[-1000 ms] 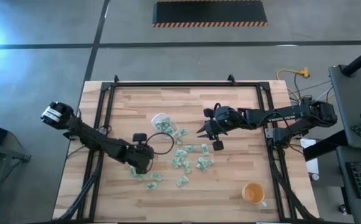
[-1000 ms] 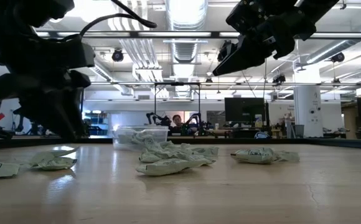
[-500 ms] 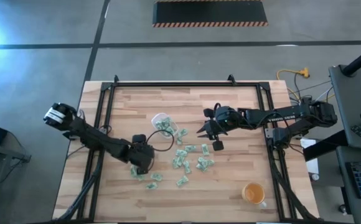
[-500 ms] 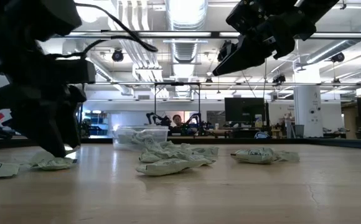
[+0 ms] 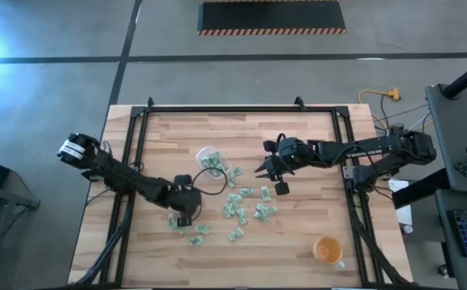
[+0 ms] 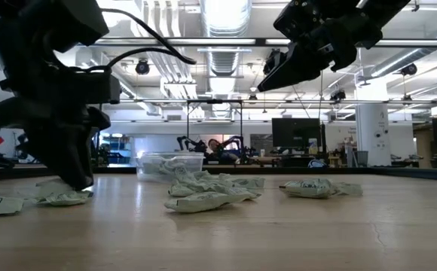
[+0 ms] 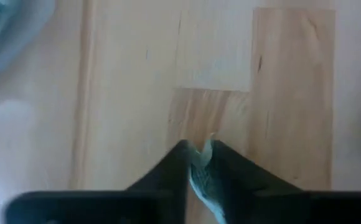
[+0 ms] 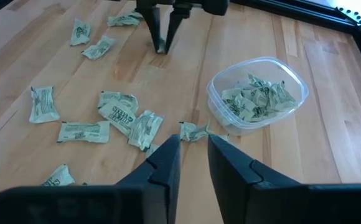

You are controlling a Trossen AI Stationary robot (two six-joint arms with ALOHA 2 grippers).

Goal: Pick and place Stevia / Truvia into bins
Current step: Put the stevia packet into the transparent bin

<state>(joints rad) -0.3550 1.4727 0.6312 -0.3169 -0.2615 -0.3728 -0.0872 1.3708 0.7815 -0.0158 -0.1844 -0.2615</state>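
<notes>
Pale green and white Stevia packets lie scattered across the middle of the wooden table, with a few more toward the near left. The clear bin stands just beyond them and holds several packets. My left gripper is down at the table by the left group, shut on one packet. My right gripper hangs in the air right of the bin, open, with nothing between its fingers. My left gripper pinches one Stevia packet between its two fingertips; the packet's edge sticks out past the tips. The fingers slant steeply down from above. The tips are at table level, and I cannot tell whether the packet is clear of the wood.
An orange cup stands near the table's near right corner. A black frame runs along the table's left, far and right sides. Bare wood lies along the far edge and at the near left.
My left gripper has sunk a little and come down onto the table among the packets at the near left, tipping more steeply downward. The right arm has kept still.
</notes>
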